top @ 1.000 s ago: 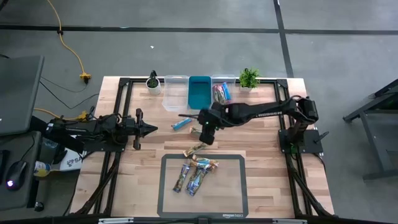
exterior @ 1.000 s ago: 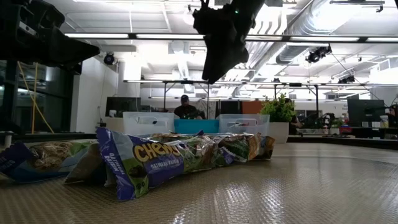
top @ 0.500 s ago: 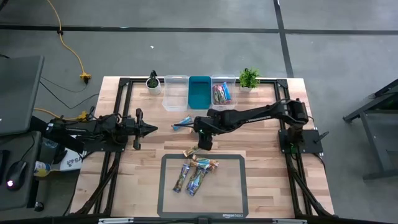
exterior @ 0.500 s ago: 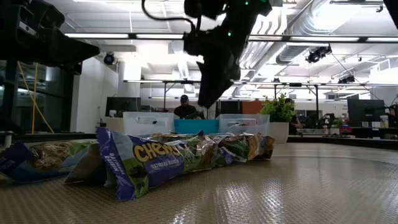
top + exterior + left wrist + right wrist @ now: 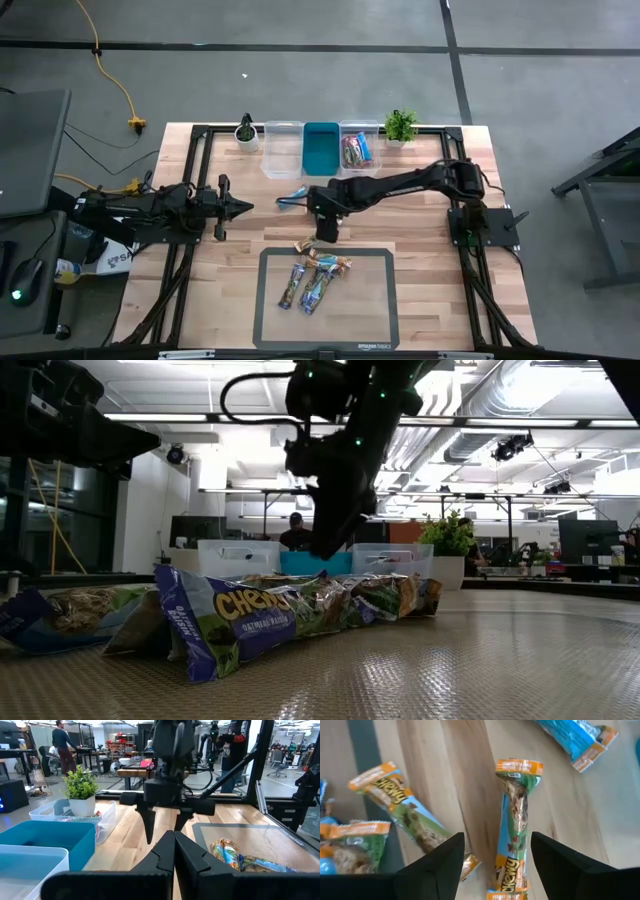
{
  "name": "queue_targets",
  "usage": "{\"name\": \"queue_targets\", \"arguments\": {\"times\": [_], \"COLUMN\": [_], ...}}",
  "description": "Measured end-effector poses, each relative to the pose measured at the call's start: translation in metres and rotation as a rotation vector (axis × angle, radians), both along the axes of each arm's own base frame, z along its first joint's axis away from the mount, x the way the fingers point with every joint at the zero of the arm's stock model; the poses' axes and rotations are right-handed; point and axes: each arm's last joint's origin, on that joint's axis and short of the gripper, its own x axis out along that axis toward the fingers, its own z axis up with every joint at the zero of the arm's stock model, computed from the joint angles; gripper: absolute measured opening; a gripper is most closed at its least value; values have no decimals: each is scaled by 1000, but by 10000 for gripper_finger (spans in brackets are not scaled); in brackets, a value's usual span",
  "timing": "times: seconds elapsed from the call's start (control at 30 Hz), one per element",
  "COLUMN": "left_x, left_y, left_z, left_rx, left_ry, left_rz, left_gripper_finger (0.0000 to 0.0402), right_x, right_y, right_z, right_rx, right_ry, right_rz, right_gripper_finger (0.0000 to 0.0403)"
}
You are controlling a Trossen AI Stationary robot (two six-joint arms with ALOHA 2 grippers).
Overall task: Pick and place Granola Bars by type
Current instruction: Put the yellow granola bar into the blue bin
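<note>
Descending onto a green bar

Green-wrapped bar (image 5: 514, 827) lying flat on the wooden surface (image 5: 420, 240) directly below the right tool (image 5: 495, 857), centred in the gap of its spread, empty fingers (image 5: 432, 865). Lowered over the last second from well above; grasp looks imminent. More bars (image 5: 312, 280) nearby on the dark mat (image 5: 375, 310). Left tool (image 5: 240, 206) parked well aside, pinched together, holding nothing.

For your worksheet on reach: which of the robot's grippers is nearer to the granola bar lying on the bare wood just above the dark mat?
Right. The right gripper, open, hangs directly above the granola bar. The left gripper waits well off toward the table's left side.
</note>
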Motion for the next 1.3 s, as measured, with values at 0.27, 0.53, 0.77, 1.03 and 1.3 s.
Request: {"name": "queue_targets", "arguments": {"times": [0.27,0.53,0.77,1.03,1.3], "left_x": [0,0,0,0,0], "left_y": [0,0,0,0,0], "left_z": [0,0,0,0,0], "left_rx": [0,0,0,0,0], "left_ry": [0,0,0,0,0], "left_rz": [0,-1,0,-1,-1], "left_gripper_finger": [1,1,1,1,1], "right_x": [3,3,1,1,2], "right_y": [-16,-30,-30,-28,-28], "right_z": [-19,-25,-26,-28,-33], "right_rx": [37,53,73,65,47], "right_ry": [42,58,76,84,100], "right_rz": [-54,-69,-56,-42,-58], "right_gripper_finger": [216,216,216,216,216]}}
